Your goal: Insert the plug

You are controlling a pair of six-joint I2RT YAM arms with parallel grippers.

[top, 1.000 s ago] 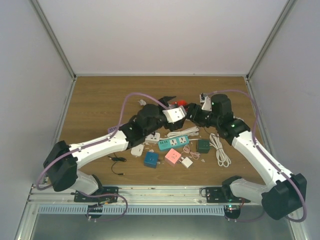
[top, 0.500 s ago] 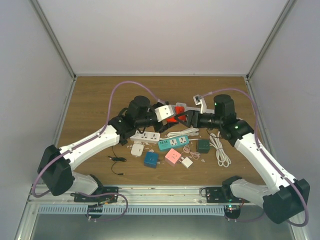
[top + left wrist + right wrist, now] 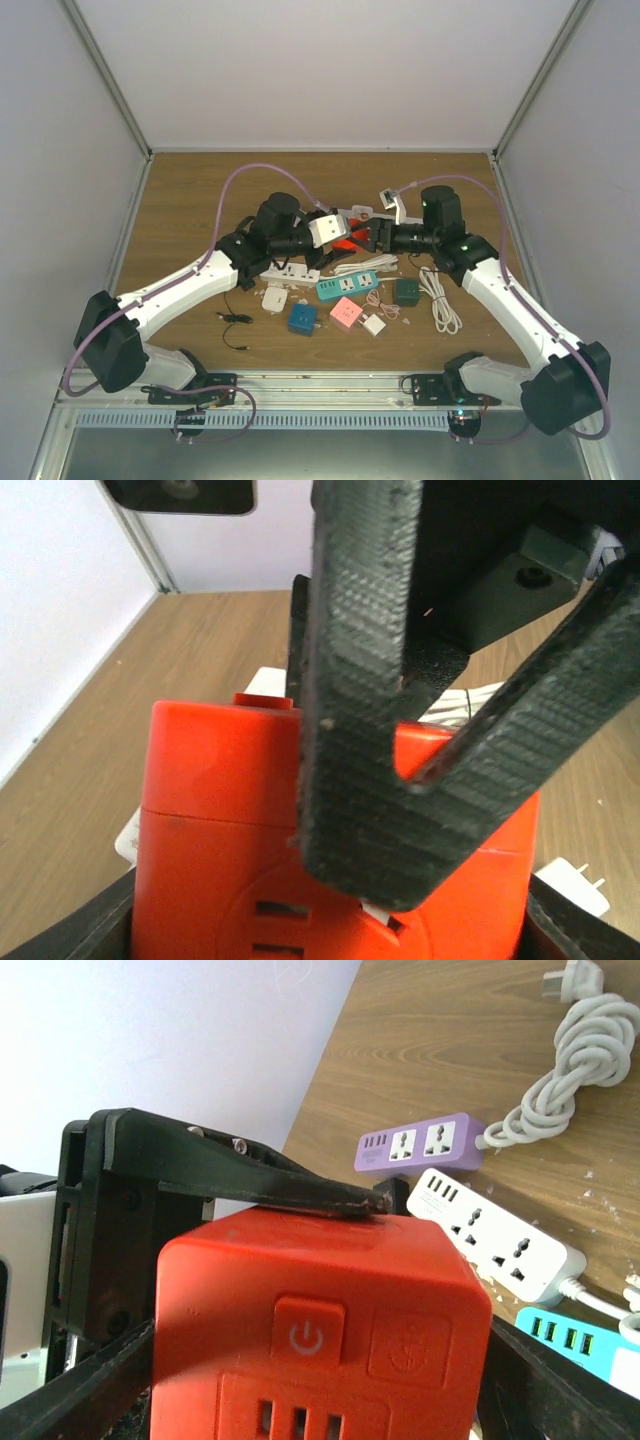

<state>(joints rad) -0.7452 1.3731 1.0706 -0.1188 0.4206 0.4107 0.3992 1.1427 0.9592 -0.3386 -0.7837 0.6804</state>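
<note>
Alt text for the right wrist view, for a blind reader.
A red cube-shaped socket block fills the foreground between the right gripper's black fingers, with the left gripper's black finger across its top. Behind, a purple power strip, a white power strip, a teal power strip and a coiled white cable lie on the wooden table.

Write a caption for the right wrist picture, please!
Red cube up close; purple strip, white strip and blue strip lie on the table behind.
</note>
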